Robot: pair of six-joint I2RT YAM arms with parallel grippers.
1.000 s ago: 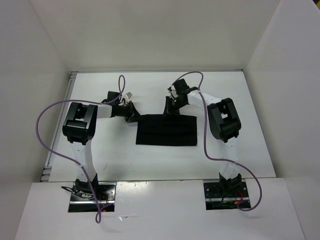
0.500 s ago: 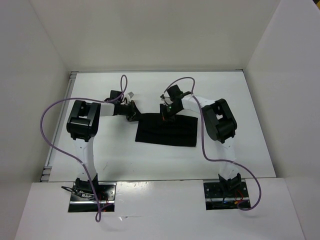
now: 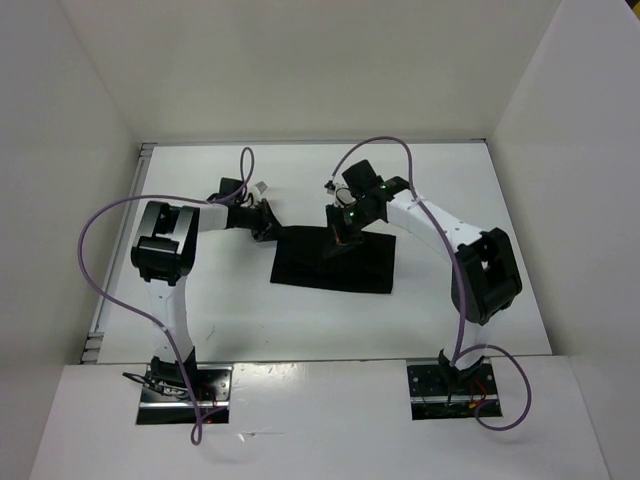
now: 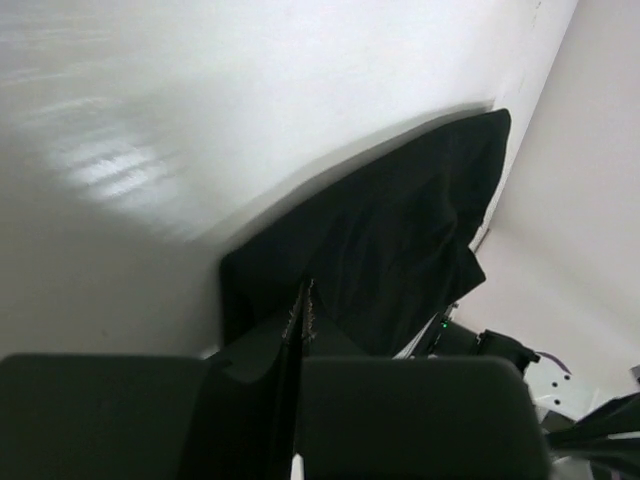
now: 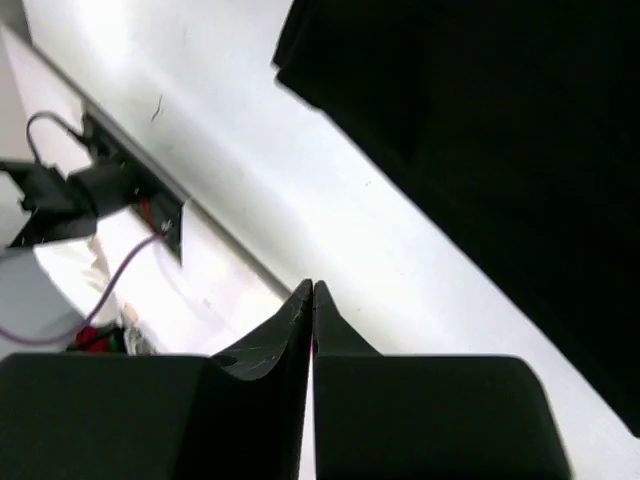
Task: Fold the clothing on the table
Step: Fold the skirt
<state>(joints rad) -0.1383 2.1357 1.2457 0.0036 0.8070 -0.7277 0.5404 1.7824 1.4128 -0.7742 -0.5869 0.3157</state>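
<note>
White walls (image 3: 300, 60) are enclosing a large flat white table (image 3: 200, 320), which is being viewed from above. One plain black fabric garment (image 3: 335, 265) is lying near the middle of the table as a rough rectangle, slightly skewed, between the two robot arms. Most of it is resting flat. Its far-left corner is being drawn up towards the left arm, and a shadow is being cast beneath that corner in the left wrist view (image 4: 400, 240).

The white and black left arm (image 3: 165, 250) is being reached in from the left side of the table. The white and black right arm (image 3: 480, 275) is being stretched across from the right, over the garment's far edge.

The left gripper (image 3: 268, 228) is being kept at the garment's far-left corner. In its wrist view its jaws are pressed together and are pinching the black fabric at their tips (image 4: 303, 290).

The right gripper (image 3: 340, 232) is being held above the middle of the garment's far edge. In its wrist view (image 5: 312, 290) its jaws are closed against each other with nothing between them, and the dark fabric (image 5: 480, 120) is lying beside them.

Thin purple cables (image 3: 100, 290) are looping out from each arm.
</note>
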